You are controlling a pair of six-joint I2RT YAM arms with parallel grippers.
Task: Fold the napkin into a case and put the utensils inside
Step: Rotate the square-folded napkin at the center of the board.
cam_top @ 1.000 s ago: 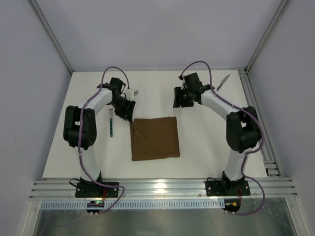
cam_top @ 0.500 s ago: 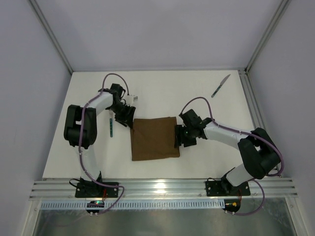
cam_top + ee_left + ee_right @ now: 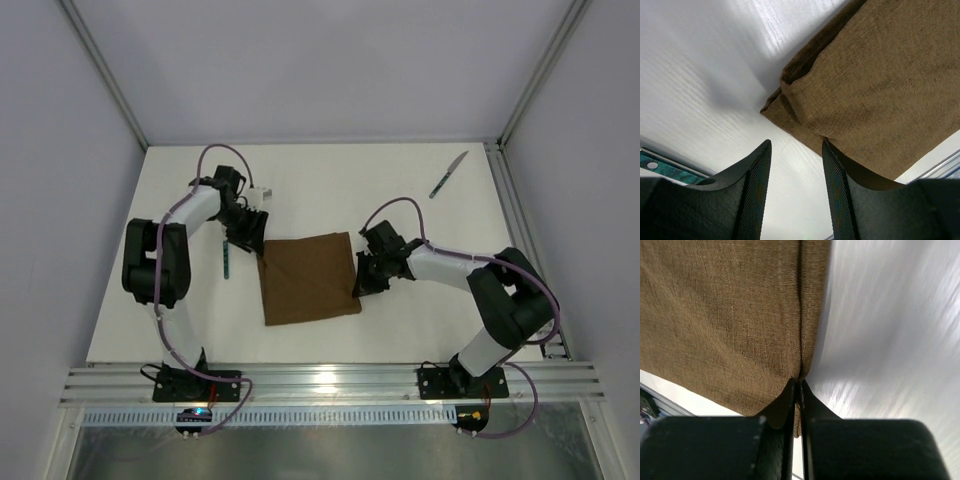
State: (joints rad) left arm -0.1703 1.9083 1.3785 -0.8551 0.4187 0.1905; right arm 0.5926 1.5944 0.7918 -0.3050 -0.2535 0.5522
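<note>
On the white table [image 3: 400, 200], between pale walls [image 3: 300, 70], lies the napkin [image 3: 308, 278].

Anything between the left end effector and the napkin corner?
Nothing visible. The left end effector is open right at the napkin corner, with only bare table between. The fork lies off to the side.

No readable text, label, brand, number or sign in any view. Napkin [image 3: 310, 278]: plain cloth, no tag or print. Fork [image 3: 227, 255], left of it: handle mottled, no lettering made out. Knife [image 3: 449, 174], far right: too small to read any mark.
</note>
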